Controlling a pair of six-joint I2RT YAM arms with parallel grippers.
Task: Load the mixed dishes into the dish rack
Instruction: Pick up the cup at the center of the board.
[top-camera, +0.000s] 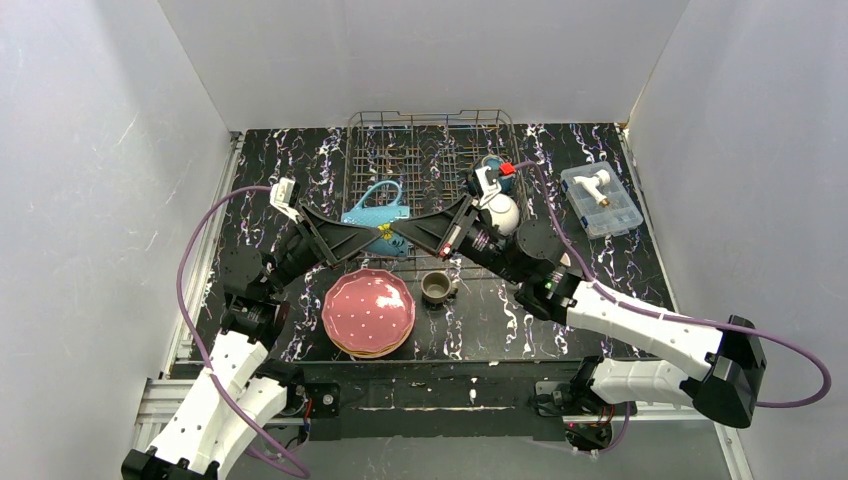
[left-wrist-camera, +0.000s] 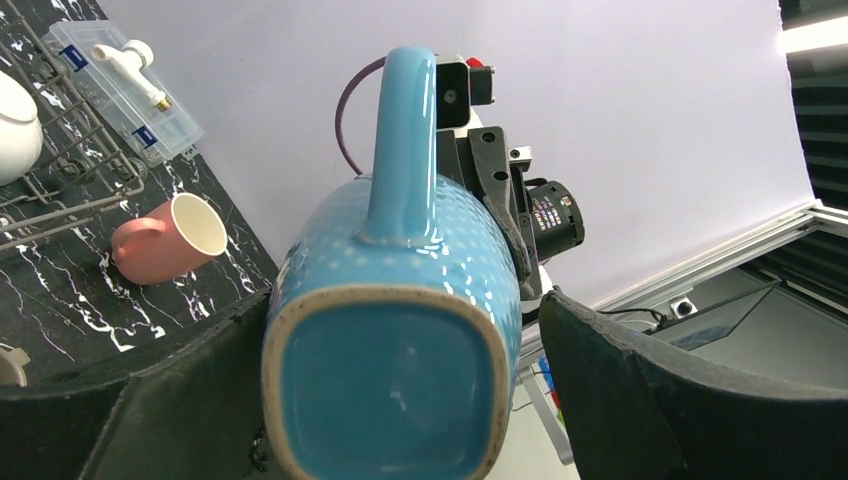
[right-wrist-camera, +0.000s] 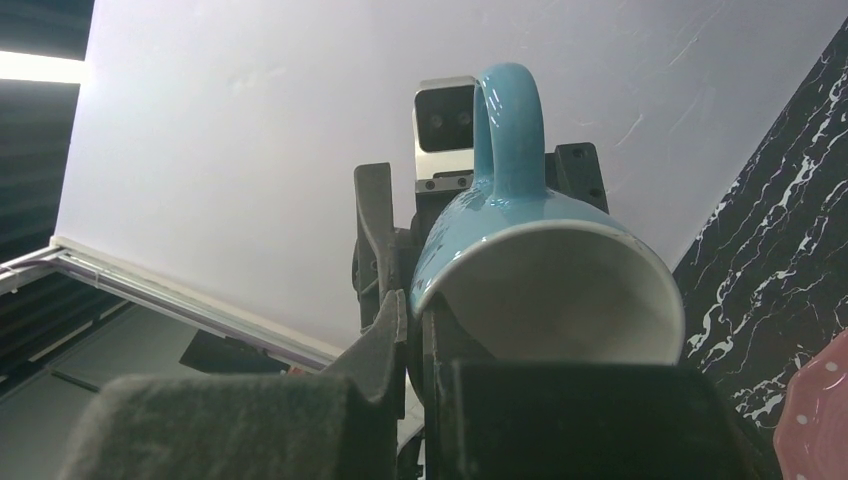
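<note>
A blue mug (top-camera: 375, 207) hangs on its side over the front left of the grey wire dish rack (top-camera: 430, 130), between both grippers. My right gripper (top-camera: 408, 234) is shut on its rim, one finger inside the white interior (right-wrist-camera: 560, 300). My left gripper (top-camera: 368, 232) is open around the mug's base (left-wrist-camera: 390, 390), the left pad touching and the right pad a little apart. A white bowl (top-camera: 503, 213) and a teal bowl (top-camera: 493, 166) sit in the rack. Scalloped plates, pink on top (top-camera: 368, 312), and a grey-olive mug (top-camera: 436, 287) stand in front. A pink mug (left-wrist-camera: 165, 240) lies on the table.
A clear plastic box (top-camera: 600, 198) with a white item lies at the far right. White walls close in the table on three sides. Both arms reach in over the rack's sides. The rack's wires (left-wrist-camera: 70, 190) and the pink plate's rim (right-wrist-camera: 820, 420) show in the wrist views.
</note>
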